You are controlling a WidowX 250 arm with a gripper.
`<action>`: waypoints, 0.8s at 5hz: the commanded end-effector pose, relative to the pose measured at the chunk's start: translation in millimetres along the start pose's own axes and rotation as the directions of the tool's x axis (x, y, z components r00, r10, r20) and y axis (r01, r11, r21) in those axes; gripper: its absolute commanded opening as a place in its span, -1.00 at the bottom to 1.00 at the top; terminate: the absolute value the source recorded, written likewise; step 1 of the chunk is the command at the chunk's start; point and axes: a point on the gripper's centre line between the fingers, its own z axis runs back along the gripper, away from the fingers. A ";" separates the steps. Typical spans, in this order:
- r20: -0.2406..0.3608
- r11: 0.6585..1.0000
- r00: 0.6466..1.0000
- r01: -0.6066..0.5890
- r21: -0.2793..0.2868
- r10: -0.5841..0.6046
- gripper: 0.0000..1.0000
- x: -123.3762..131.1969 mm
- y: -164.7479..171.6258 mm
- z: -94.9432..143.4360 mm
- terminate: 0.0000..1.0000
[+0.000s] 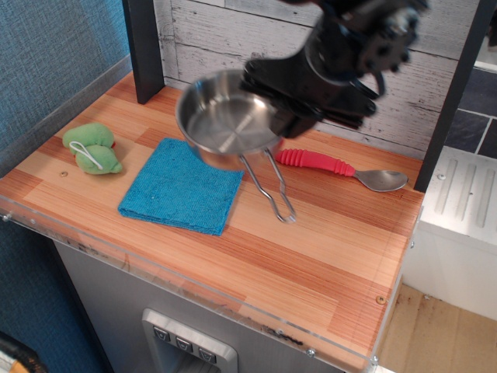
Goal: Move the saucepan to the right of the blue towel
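Currently, key relation: saucepan (227, 122) is held aloft over the top right corner of the blue towel (184, 189), so the drop spot lies further right and down
Gripper (286, 118): jaws are clamped on the pan's right rim; fingertips mostly hidden behind the rim
Pan axis: wire handle (269, 186) is seen hanging forward and slightly right, toward the front edge, tip low over the wood
Target room: bare countertop (326, 249) right of the towel is judged wide enough for the pan
Obstacle: red-handled spoon (338, 167) lies just behind that space; contact is to be avoided
Other: green toy (92, 148) sits well apart, left of the towel
Surface: flat wood, level
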 end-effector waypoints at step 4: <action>-0.047 0.999 0.999 0.007 -0.052 -0.010 -1.00 -68.0 -59.5 -9.9 -1.00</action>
